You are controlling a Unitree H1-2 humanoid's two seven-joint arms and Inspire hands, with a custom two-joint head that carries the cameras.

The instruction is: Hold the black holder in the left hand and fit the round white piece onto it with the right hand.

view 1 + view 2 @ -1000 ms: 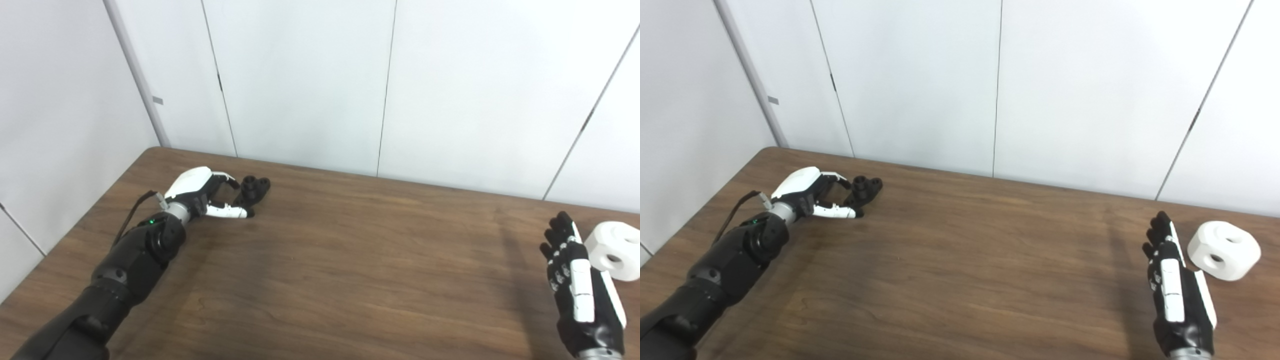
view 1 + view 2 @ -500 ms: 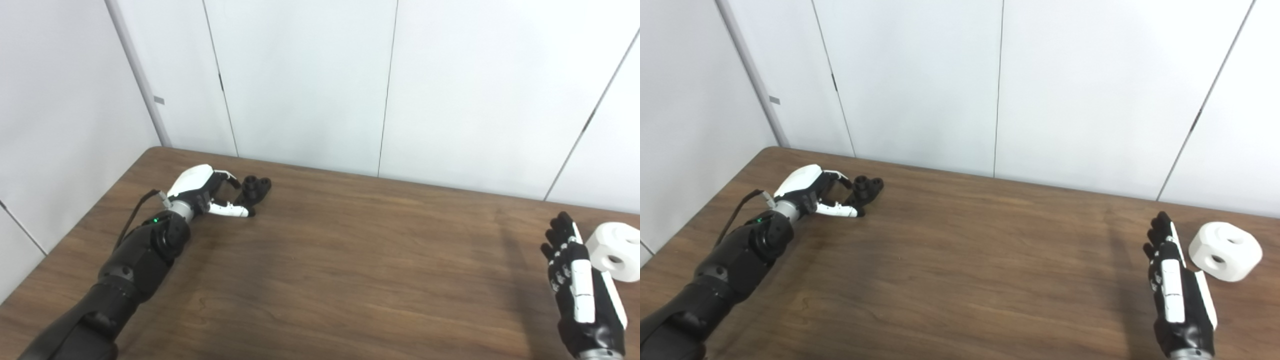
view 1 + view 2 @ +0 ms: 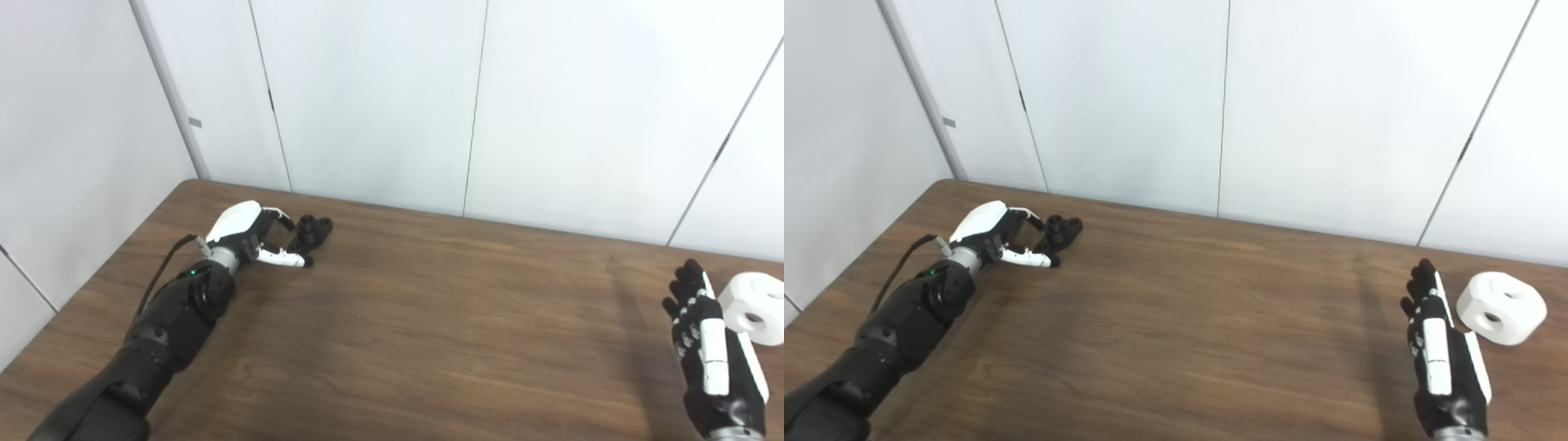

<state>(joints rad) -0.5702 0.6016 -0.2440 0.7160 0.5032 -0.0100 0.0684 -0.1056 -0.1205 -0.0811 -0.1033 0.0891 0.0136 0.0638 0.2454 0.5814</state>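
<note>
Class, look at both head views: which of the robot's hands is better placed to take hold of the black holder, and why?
The left hand. Its fingers already curl around the black holder at the table's far left. The right hand is open on the opposite side, beside the round white piece.

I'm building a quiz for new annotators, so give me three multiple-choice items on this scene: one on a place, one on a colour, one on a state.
1. Where is the black holder?
A. far left of the table
B. table centre
C. beside the white piece

2. What colour is the table?
A. white
B. brown wood
C. green

3. How is the right hand?
A. closed on the white piece
B. open, fingers straight
C. out of view

Key: 1 A, it lies at the left hand. 2 B, dark grain shows. 3 B, it stands beside the round white piece, holding nothing.
</note>
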